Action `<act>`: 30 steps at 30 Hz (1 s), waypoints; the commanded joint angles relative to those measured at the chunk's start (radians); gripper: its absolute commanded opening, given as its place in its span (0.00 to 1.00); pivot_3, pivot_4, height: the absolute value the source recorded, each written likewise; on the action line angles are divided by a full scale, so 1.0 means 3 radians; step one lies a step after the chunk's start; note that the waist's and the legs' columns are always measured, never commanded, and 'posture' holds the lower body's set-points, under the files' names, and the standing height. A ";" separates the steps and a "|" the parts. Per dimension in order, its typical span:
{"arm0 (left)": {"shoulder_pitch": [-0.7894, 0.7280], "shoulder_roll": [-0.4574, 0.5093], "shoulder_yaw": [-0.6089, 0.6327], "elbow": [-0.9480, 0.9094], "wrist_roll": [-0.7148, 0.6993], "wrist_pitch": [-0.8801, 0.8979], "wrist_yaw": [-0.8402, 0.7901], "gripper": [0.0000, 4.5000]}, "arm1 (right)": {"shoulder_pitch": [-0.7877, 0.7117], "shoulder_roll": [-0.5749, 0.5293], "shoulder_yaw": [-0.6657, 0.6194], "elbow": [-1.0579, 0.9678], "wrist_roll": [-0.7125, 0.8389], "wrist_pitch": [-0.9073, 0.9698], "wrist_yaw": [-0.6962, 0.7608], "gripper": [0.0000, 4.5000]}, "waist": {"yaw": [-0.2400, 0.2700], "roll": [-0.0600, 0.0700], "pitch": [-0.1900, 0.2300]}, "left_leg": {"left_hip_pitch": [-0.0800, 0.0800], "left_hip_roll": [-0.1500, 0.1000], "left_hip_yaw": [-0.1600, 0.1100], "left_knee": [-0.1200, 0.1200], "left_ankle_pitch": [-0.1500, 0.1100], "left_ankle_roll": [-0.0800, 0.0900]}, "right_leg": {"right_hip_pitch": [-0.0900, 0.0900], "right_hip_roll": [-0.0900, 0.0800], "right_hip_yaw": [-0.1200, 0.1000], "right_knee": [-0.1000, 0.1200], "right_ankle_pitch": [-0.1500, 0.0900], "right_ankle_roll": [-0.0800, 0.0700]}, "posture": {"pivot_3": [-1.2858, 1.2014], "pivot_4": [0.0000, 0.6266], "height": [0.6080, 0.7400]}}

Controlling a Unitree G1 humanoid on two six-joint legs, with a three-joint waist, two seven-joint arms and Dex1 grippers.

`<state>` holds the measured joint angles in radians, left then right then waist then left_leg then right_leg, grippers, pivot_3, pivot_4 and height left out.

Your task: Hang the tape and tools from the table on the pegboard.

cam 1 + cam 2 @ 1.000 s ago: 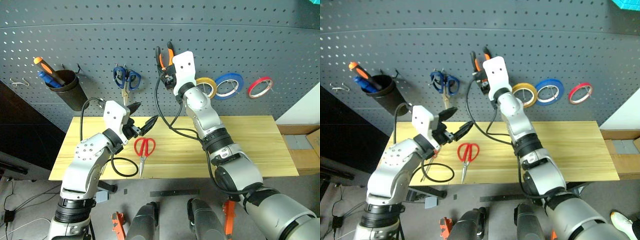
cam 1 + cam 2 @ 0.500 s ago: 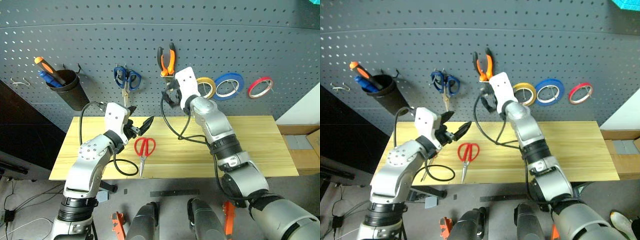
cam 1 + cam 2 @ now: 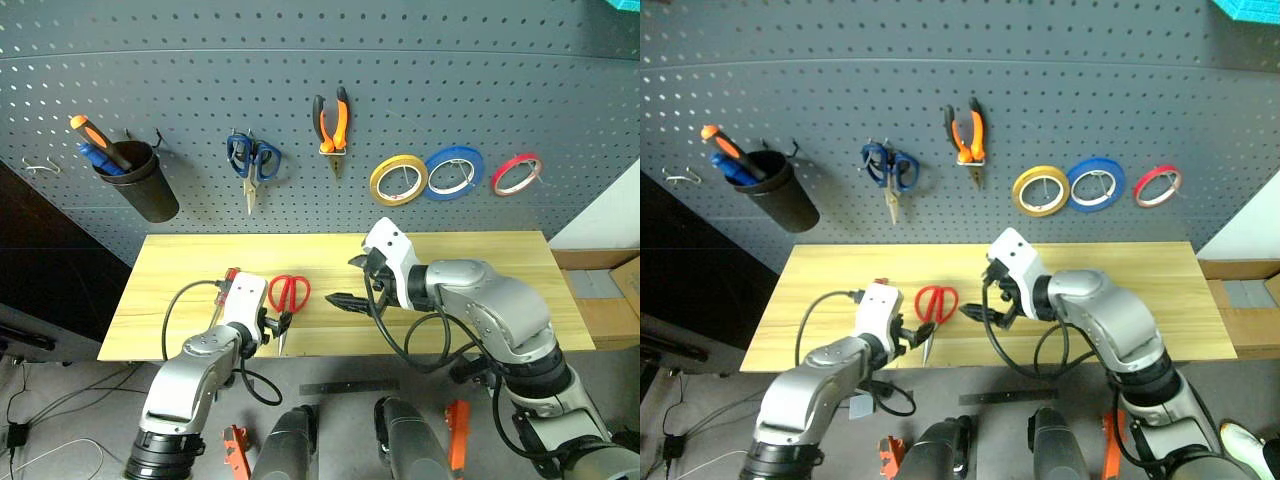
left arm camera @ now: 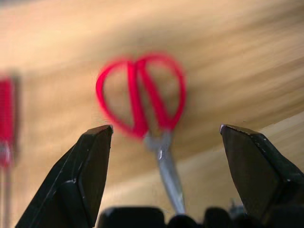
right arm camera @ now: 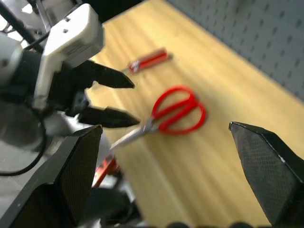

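Our left tool, spread, points at the red scissors lying near the bench's front edge; our right tool is spread too. A glancing close could nudge them off that edge.

Scissors on table, screwdriver beside

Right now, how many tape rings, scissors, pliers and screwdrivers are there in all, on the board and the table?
Tape rings: 3, yellow, blue, red
Scissors: 2, blue, red
Pliers: 1
Screwdrivers: 2, orange-handled, red-handled
Total: 8
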<state>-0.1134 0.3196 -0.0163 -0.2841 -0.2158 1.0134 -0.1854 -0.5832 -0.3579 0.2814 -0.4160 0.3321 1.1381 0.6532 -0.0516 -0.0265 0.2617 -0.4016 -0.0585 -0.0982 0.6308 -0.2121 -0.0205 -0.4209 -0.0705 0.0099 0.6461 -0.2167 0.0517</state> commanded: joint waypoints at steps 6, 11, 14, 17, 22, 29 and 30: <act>-0.0312 -0.0145 -0.0074 0.0599 0.0247 0.0126 0.0245 0.87 | 0.0019 -0.0021 0.0128 -0.0260 0.0118 0.0107 -0.0092 0.98 | -0.0001 -0.0001 0.0000 | -0.0003 0.0000 0.0000 -0.0001 0.0001 -0.0001 | -0.0002 -0.0001 -0.0004 -0.0003 0.0000 -0.0001 | 0.48 0.38 1.00; -0.0516 -0.0261 -0.0098 0.0939 0.0310 0.0059 0.0274 0.87 | 0.0044 -0.0059 0.0124 -0.0297 0.0149 0.0131 -0.0131 0.98 | 0.0000 -0.0001 0.0000 | -0.0006 -0.0002 0.0002 -0.0002 0.0000 -0.0002 | -0.0003 -0.0003 -0.0003 -0.0007 0.0000 -0.0001 | 0.48 0.39 1.00; -0.0573 -0.0328 -0.0127 0.1041 0.0329 0.0054 0.0270 0.87 | 0.0058 -0.0055 0.0100 -0.0299 0.0168 0.0156 -0.0181 0.98 | -0.0002 -0.0002 0.0001 | -0.0006 -0.0001 0.0002 -0.0002 0.0000 -0.0002 | -0.0003 -0.0003 -0.0003 -0.0007 0.0000 -0.0001 | 0.48 0.39 1.00; -0.0564 -0.0379 -0.0153 0.1073 0.0348 0.0081 0.0285 0.87 | 0.0070 0.0066 -0.0070 -0.0257 0.0275 0.0269 -0.0265 0.98 | -0.0016 -0.0002 0.0001 | -0.0005 -0.0001 0.0004 -0.0002 0.0000 -0.0002 | -0.0003 -0.0003 -0.0002 -0.0006 0.0000 0.0000 | 0.47 0.40 1.00; -0.0602 -0.0438 -0.0137 0.1165 0.0377 0.0083 0.0284 0.87 | 0.0043 0.0145 -0.0242 -0.0196 0.0383 0.0386 -0.0342 0.98 | -0.0018 -0.0002 0.0001 | -0.0003 -0.0001 0.0004 -0.0002 0.0000 -0.0002 | -0.0001 -0.0003 -0.0002 -0.0005 0.0000 0.0000 | 0.47 0.40 1.00; -0.0758 -0.0430 -0.0105 0.1421 0.0386 -0.0061 0.0222 0.62 | 0.0046 0.0131 -0.0256 -0.0201 0.0458 0.0420 -0.0401 1.00 | -0.0019 -0.0002 0.0001 | -0.0002 -0.0001 0.0005 -0.0002 0.0000 -0.0002 | -0.0001 -0.0003 -0.0002 -0.0005 0.0000 0.0000 | 0.47 0.40 1.00; -0.0765 -0.0435 -0.0096 0.1457 0.0385 -0.0079 0.0219 0.54 | 0.0046 0.0130 -0.0257 -0.0202 0.0467 0.0422 -0.0409 1.00 | -0.0018 -0.0002 0.0001 | -0.0002 -0.0001 0.0006 -0.0002 0.0000 -0.0002 | -0.0001 -0.0003 -0.0002 -0.0005 0.0000 0.0000 | 0.47 0.40 1.00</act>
<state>-0.3537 0.1950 -0.0490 0.1238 -0.0991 0.9934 -0.1063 -0.5621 -0.3210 0.2193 -0.4554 0.4542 1.2650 0.5371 -0.0571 -0.0270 0.2618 -0.4024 -0.0587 -0.0966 0.6302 -0.2122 -0.0211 -0.4212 -0.0714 0.0092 0.6442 -0.2168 0.0517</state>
